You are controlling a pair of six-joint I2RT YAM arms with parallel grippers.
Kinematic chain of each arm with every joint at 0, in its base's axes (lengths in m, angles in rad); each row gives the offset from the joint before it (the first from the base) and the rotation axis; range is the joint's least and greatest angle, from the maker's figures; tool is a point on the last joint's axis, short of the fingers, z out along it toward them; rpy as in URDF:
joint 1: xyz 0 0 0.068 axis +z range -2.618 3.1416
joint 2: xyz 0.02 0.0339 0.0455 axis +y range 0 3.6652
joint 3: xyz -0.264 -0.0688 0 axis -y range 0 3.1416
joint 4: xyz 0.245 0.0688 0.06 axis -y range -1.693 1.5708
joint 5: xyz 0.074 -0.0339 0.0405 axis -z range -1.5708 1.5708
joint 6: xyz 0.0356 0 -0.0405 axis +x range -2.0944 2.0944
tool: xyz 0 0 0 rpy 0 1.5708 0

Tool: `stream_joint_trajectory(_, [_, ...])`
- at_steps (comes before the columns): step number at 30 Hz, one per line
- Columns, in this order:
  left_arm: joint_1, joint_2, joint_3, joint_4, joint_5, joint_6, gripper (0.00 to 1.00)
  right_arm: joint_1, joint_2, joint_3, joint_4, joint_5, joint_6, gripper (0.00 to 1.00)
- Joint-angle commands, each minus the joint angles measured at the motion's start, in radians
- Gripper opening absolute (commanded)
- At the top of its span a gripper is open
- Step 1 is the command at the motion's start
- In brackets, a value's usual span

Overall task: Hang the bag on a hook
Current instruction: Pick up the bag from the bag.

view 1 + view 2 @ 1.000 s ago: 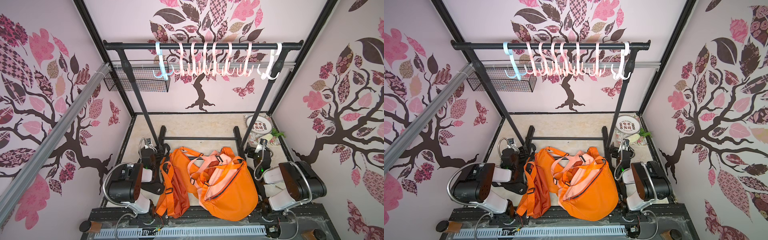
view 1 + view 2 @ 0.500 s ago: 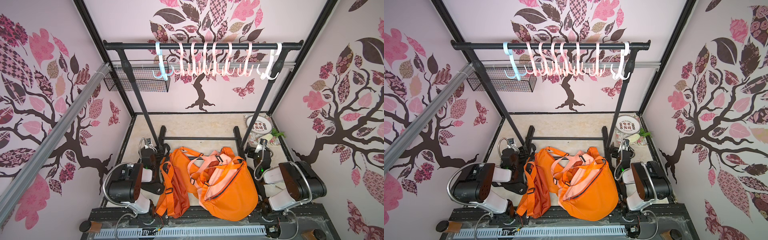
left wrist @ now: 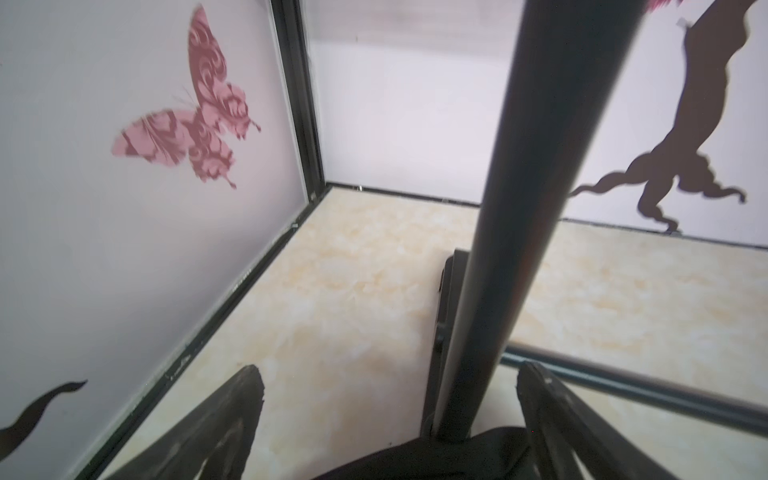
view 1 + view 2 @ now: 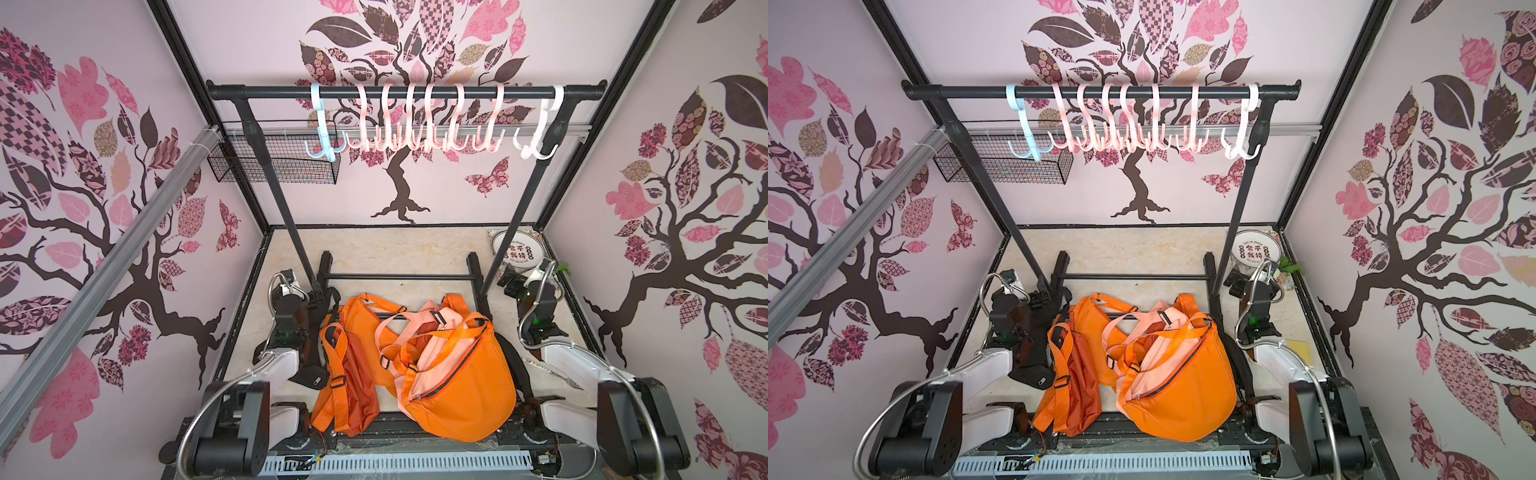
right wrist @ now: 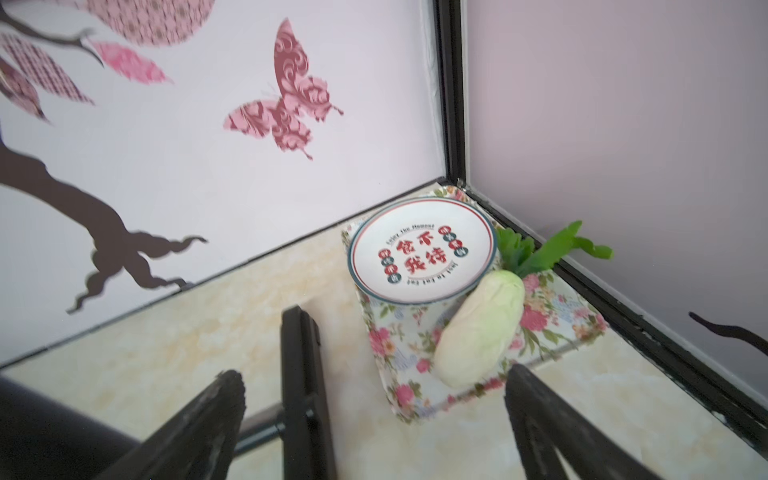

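Three orange bags lie in a heap at the front middle of the table in both top views. The biggest bag [image 4: 461, 386] [image 4: 1183, 386] has peach straps; a slimmer one [image 4: 349, 374] lies to its left and another [image 4: 365, 316] behind. Several pink hooks [image 4: 415, 124] [image 4: 1121, 124], a pale blue hook [image 4: 320, 124] and a white hook [image 4: 540, 124] hang empty on the black rail [image 4: 270, 91]. My left gripper [image 4: 318, 295] [image 3: 388, 374] is open beside the rack's left post [image 3: 519, 208], left of the bags. My right gripper [image 4: 513, 282] [image 5: 374, 376] is open and holds nothing, right of the bags.
A round printed plate [image 4: 517, 251] [image 5: 424, 249] and a toy cabbage [image 5: 478, 328] sit on a floral tray [image 5: 399, 345] in the back right corner. A wire basket [image 4: 274, 162] hangs at the back left. The rack's feet and crossbar [image 4: 399, 276] lie behind the bags. A black pouch [image 4: 309, 376] lies under my left arm.
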State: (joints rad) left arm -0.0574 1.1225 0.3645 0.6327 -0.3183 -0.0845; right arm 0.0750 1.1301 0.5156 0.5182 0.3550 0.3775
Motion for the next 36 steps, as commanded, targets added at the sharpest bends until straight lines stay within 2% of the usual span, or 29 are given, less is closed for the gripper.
stream_joint_trajectory(1, [-0.033,-0.173,0.084,-0.205,-0.163,-0.194,0.98,-0.007,-0.131,0.078,-0.512,0.056,0.514,1.0])
stream_joint_trajectory(2, [-0.042,-0.224,0.109,-0.319,-0.248,-0.322,0.98,-0.019,-0.173,0.06,-0.519,0.015,0.579,1.0])
stream_joint_trajectory(3, [-0.063,-0.273,0.152,-0.488,-0.334,-0.464,0.98,-0.042,-0.216,0.02,-0.404,-0.135,0.525,1.0])
stream_joint_trajectory(4, [-0.071,-0.304,0.219,-0.649,-0.338,-0.548,0.98,-0.044,-0.245,0.008,-0.306,-0.253,0.457,1.0])
stream_joint_trajectory(5, [-0.076,-0.321,0.263,-0.741,-0.301,-0.568,0.98,-0.031,-0.257,0.036,-0.341,-0.277,0.44,1.0])
stream_joint_trajectory(8, [-0.089,-0.35,0.361,-0.774,0.001,-0.411,0.98,0.05,-0.256,0.182,-0.576,-0.264,0.393,1.0])
stream_joint_trajectory(9, [-0.092,-0.362,0.38,-0.798,0.037,-0.419,0.98,0.083,-0.255,0.219,-0.643,-0.271,0.379,1.0])
stream_joint_trajectory(11, [-0.101,-0.401,0.402,-0.867,0.045,-0.449,0.98,0.127,-0.264,0.302,-0.79,-0.317,0.36,1.0])
stream_joint_trajectory(13, [-0.131,-0.443,0.419,-0.941,0.012,-0.429,0.98,0.156,-0.288,0.369,-0.917,-0.39,0.347,1.0])
stream_joint_trajectory(17, [-0.228,-0.511,0.458,-1.061,0.006,-0.298,0.98,0.195,-0.329,0.47,-1.144,-0.466,0.281,0.96])
stream_joint_trajectory(19, [-0.266,-0.541,0.479,-1.149,-0.049,-0.269,0.98,0.197,-0.364,0.477,-1.246,-0.503,0.266,0.94])
stream_joint_trajectory(22, [-0.306,-0.594,0.453,-1.197,-0.09,-0.241,0.98,0.205,-0.426,0.395,-1.296,-0.639,0.266,0.88])
stream_joint_trajectory(27, [-0.335,-0.668,0.341,-1.158,-0.024,-0.218,0.98,0.249,-0.511,0.31,-1.281,-0.731,0.303,0.79])
stream_joint_trajectory(29, [-0.336,-0.684,0.308,-1.133,0.018,-0.22,0.98,0.268,-0.506,0.307,-1.249,-0.761,0.3,0.79])
stream_joint_trajectory(32, [-0.337,-0.658,0.296,-1.115,0.098,-0.21,0.98,0.377,-0.434,0.305,-1.195,-0.708,0.296,0.79])
stream_joint_trajectory(36, [-0.341,-0.628,0.296,-1.091,0.168,-0.192,0.98,0.742,-0.267,0.392,-1.182,-0.328,0.253,0.84])
